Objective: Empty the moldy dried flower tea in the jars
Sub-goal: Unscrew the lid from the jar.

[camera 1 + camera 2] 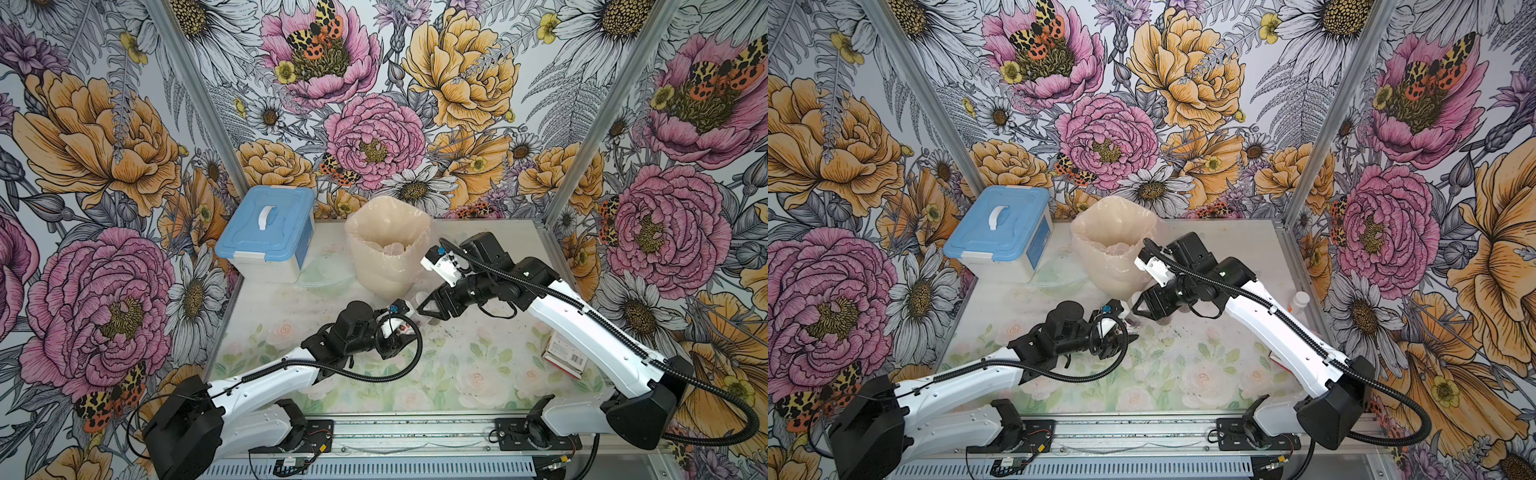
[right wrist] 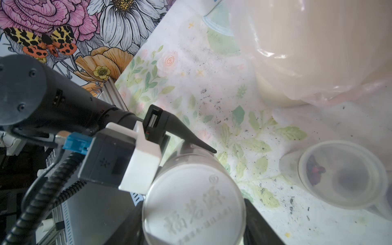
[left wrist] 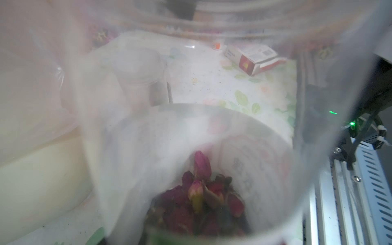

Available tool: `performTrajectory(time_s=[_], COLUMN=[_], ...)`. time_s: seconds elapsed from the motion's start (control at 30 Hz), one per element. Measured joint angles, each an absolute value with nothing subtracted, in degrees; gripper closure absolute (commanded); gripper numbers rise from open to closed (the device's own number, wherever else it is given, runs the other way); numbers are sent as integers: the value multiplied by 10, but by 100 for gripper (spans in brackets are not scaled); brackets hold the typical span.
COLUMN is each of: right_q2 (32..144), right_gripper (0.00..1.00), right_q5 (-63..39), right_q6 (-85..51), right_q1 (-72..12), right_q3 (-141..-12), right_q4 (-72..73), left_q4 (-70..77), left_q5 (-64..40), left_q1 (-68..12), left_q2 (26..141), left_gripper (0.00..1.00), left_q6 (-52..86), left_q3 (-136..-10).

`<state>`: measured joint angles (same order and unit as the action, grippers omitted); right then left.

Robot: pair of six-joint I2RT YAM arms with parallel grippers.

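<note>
While the right gripper (image 1: 424, 309) is clamped across the lid end of the labelled jar (image 2: 194, 201), the left gripper (image 1: 405, 332) is set around the jar's body, though whether it is squeezing cannot be told. Inside it, dried rosebud tea (image 3: 199, 197) is heaped close by the left gripper.

Tea jars: A tall clear jar (image 2: 187, 159) with a printed label sits lid-first in the right hand (image 1: 423, 308), the embossed translucent-white lid (image 2: 194, 203) in place and flanked by the fingers (image 2: 261, 224); dark red and pink dried rosebuds (image 3: 201, 195) heap at its bottom. Just beside that hand, a smaller lidded clear jar (image 2: 341, 176) stands on the table (image 2: 212, 84), one red bud (image 2: 316, 169) visible inside.
</note>
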<state>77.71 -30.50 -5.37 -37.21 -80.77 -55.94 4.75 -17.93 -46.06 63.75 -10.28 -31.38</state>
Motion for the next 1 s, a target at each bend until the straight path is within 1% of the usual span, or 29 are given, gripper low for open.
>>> performTrajectory(time_s=[0.17, 0.37, 0.5, 0.53, 0.63, 0.67, 0.7, 0.73, 0.87, 1.0], right_q2=[760, 758, 758, 758, 758, 758, 758, 758, 758, 758], right_gripper=[91, 92, 88, 86, 72, 60, 53, 49, 27, 14], right_q5=[-324, -333, -332, -331, -328, -328, -328, -329, -336, -340], right_q6=[34, 124, 171, 182, 201, 204, 206, 206, 188, 128], right_q1=[-371, -371, -371, -371, -372, -371, -371, -371, -371, -371], right_q3=[-790, -783, -780, -780, -780, -780, -780, -780, -788, -810], right_q4=[-556, -557, -561, -561, -564, -564, -564, -563, -562, -568], left_q4=[41, 29, 22, 20, 17, 16, 15, 14, 14, 16], left_q5=[-239, -258, -260, -260, -260, -258, -255, -251, -233, -195], left_q1=[-448, -442, -440, -439, -439, -439, -439, -439, -440, -440], left_q2=[637, 637, 637, 637, 637, 637, 636, 634, 622, 604], left_gripper=[44, 44, 44, 44, 44, 44, 44, 44, 45, 44], left_q6=[-106, -123, -136, -140, -145, -147, -150, -151, -159, -161], left_q3=[-314, -314, -314, -314, -314, -314, -314, -314, -314, -314])
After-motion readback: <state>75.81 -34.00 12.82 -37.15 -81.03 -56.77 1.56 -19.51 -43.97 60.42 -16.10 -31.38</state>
